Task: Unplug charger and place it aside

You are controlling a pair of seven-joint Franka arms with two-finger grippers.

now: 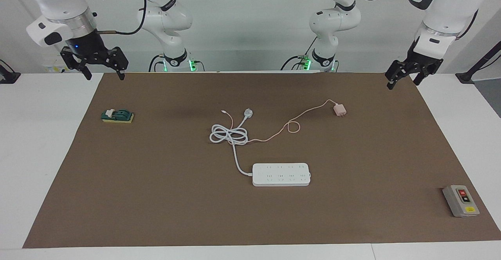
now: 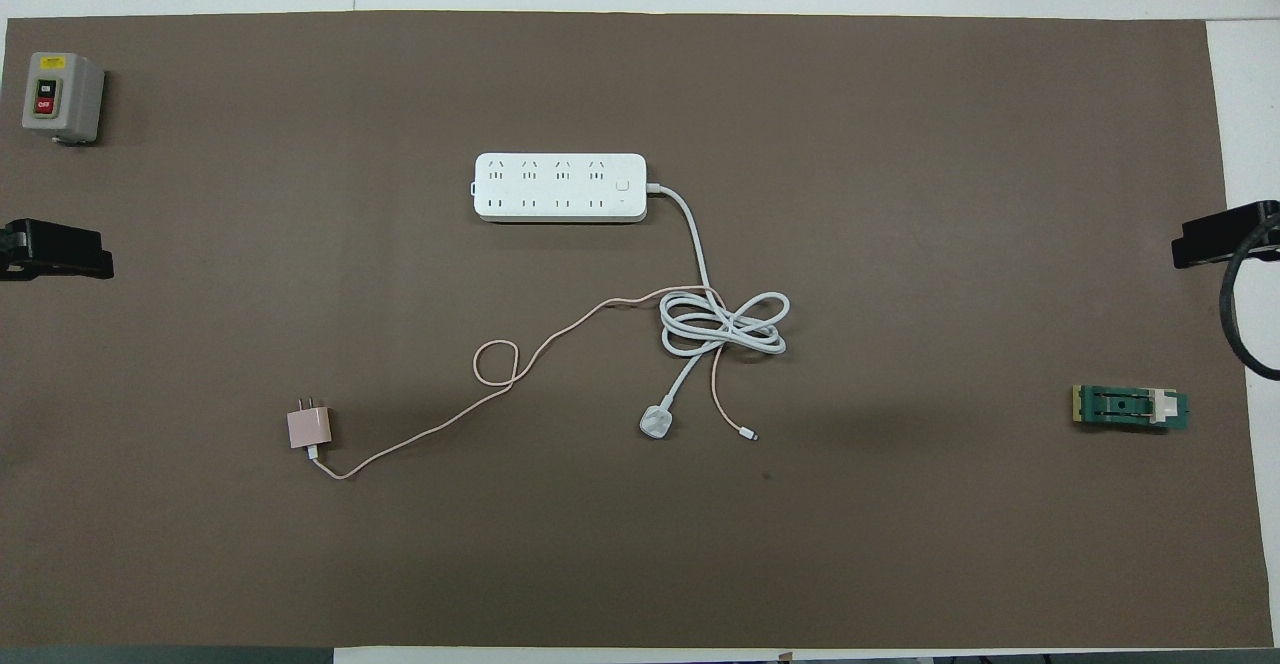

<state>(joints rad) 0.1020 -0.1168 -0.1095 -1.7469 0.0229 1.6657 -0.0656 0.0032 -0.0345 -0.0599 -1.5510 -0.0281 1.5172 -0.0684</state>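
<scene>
The pale-pink charger [image 1: 339,110] lies on the brown mat with its prongs free, not in any socket, nearer to the robots than the white power strip [image 1: 281,174] and toward the left arm's end. Its thin pink cable [image 1: 291,125] loops across to the coiled white cord. In the overhead view the charger [image 2: 309,428] and the power strip [image 2: 560,187] lie apart. My left gripper [image 1: 402,83] hangs open and empty over the middle of the mat's left edge. My right gripper [image 1: 105,75] hangs open and empty by the middle of the mat's right edge.
The power strip's thick white cord is coiled mid-mat and ends in a white round plug [image 1: 248,113]. A grey switch box [image 1: 461,201] stands at the mat's corner far from the robots, at the left arm's end. A green block [image 1: 117,116] lies at the right arm's end.
</scene>
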